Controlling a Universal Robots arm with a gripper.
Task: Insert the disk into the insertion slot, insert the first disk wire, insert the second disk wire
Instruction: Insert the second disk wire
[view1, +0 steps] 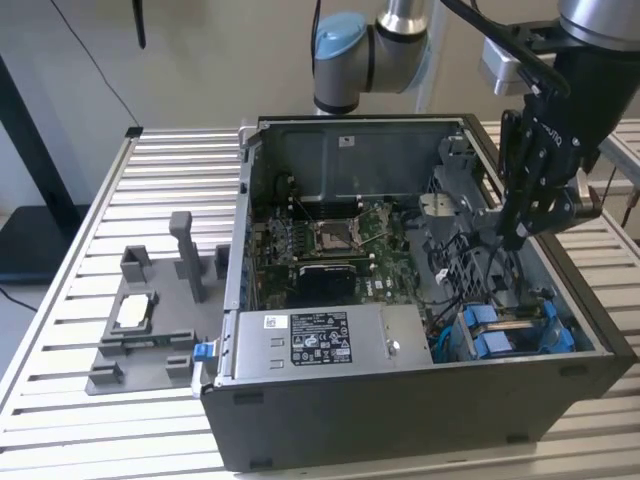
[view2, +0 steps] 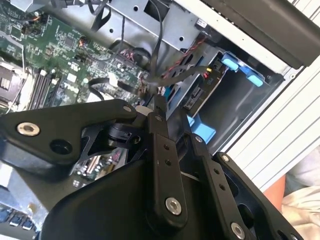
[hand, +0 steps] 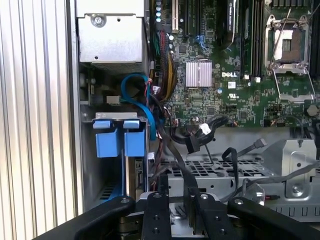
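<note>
Disk wire (hand: 178, 164), flat and black, runs between my fingers (hand: 155, 215), which are pinched narrow on it as far as I can judge. My gripper (view1: 516, 238) hangs above the open computer case (view1: 420, 420), off to the side of the insertion slot (view1: 512, 332). The disk (view2: 196, 100) looks seated inside that slot, behind its blue tabs (hand: 116, 141). To do this well, I should hold the plug square to the disk's socket at the slot's open end, steer clear of the loose cables (hand: 210, 125) beside the slot, and press straight, never tilted.
</note>
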